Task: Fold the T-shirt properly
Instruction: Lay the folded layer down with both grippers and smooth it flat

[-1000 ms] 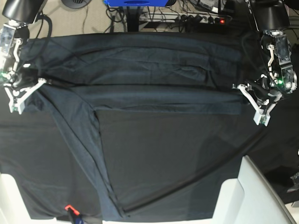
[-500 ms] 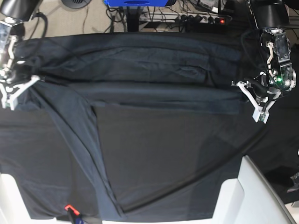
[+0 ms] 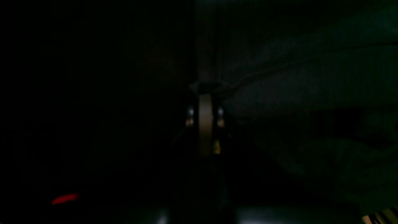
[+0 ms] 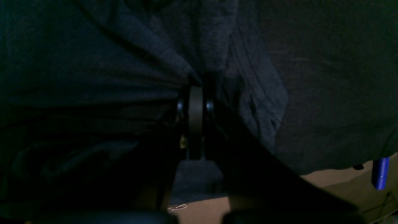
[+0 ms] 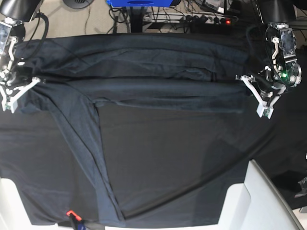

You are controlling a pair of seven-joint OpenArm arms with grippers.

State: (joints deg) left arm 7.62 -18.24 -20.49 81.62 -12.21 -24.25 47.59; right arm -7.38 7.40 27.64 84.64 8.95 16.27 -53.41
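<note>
The dark slate-grey T-shirt [image 5: 144,72] lies as a wide bunched band across the back of the table, and one long sleeve [image 5: 84,143] trails to the front left. My left gripper [image 5: 247,85] is shut on the shirt's right edge. My right gripper [image 5: 28,85] is shut on its left edge. In the right wrist view, heathered T-shirt fabric [image 4: 130,62] gathers into the closed right gripper [image 4: 196,84]. The left wrist view is very dark; the left gripper [image 3: 205,90] shows closed, with T-shirt cloth [image 3: 295,81] beside it.
The darker black tablecloth [image 5: 182,158] covers the table. White blocks stand at the front right [image 5: 240,203] and front left [image 5: 9,203]. A small red item [image 5: 70,212] sits at the front edge. Cables and a power strip [image 5: 211,19] lie on the floor behind.
Both grippers have moved toward the back of the table, pulling the shirt's held edge with them. The band has narrowed and more tablecloth shows in front.
</note>
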